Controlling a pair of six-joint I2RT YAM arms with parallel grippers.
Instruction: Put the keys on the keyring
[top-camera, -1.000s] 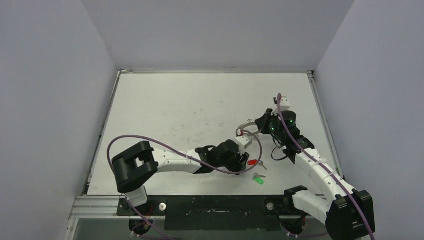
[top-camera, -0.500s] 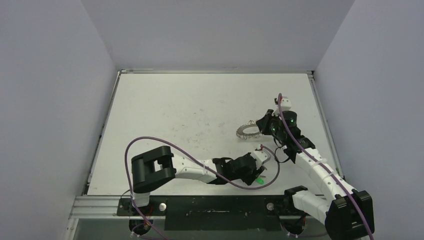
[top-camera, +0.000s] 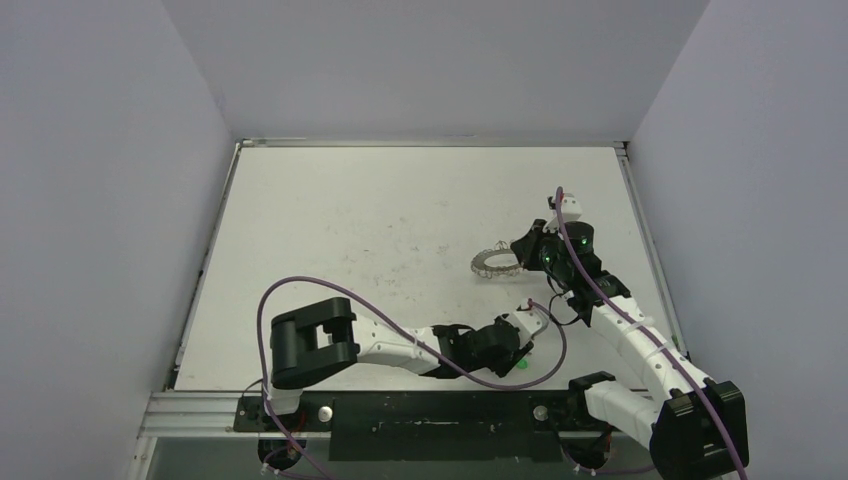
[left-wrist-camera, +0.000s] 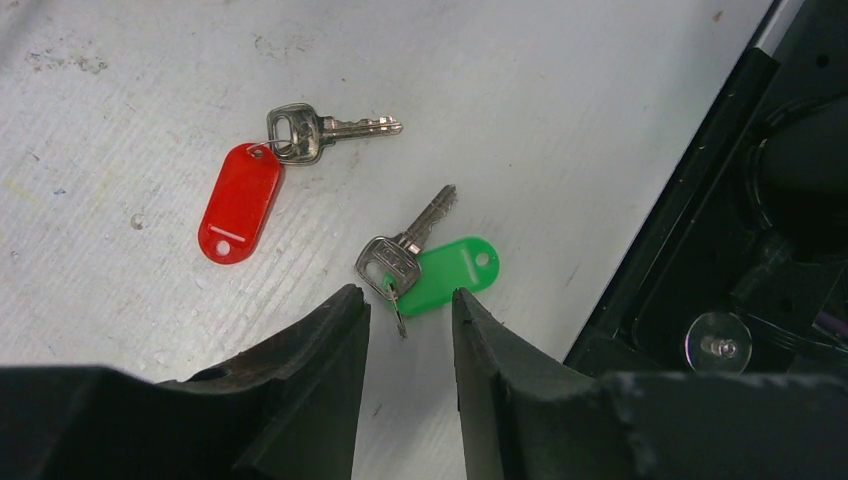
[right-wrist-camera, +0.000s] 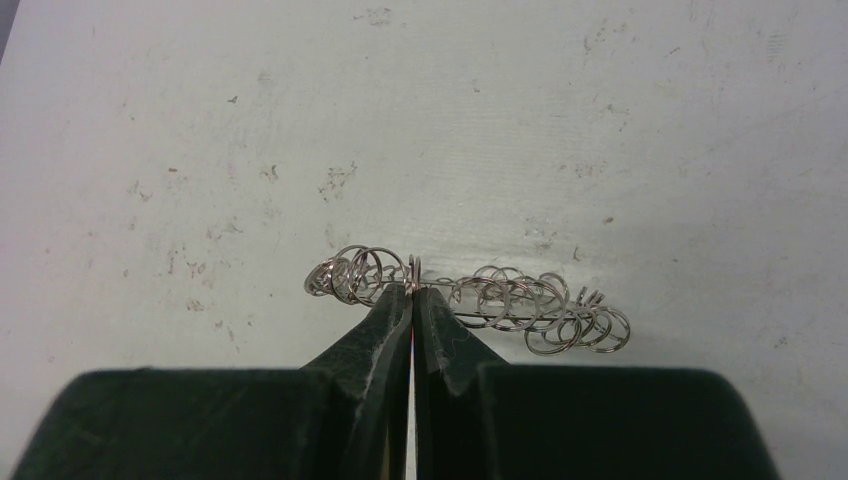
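Observation:
Two small silver keys lie on the white table near its front edge. One carries a red tag (left-wrist-camera: 240, 203), the other a green tag (left-wrist-camera: 452, 272). My left gripper (left-wrist-camera: 405, 298) hovers low just short of the green-tagged key (left-wrist-camera: 403, 252), open, with the key's small wire link lying between the fingertips and nothing gripped. From above, the left gripper (top-camera: 519, 352) covers the keys, and only a bit of the green tag (top-camera: 522, 365) shows. The keyring (right-wrist-camera: 500, 300), fringed with wire loops, is pinched at its edge by my shut right gripper (right-wrist-camera: 413, 290). It sits farther back, the keyring (top-camera: 491, 263) left of the right gripper (top-camera: 520, 252).
The black base rail (left-wrist-camera: 690, 210) with a screw runs just right of the keys at the table's near edge. A purple cable (top-camera: 300, 285) loops over the left arm. Grey walls enclose the table on three sides.
My left arm has shifted a little toward the near edge, low over the keys, its jaws narrowing. The right gripper has stayed shut on the keyring, almost still.

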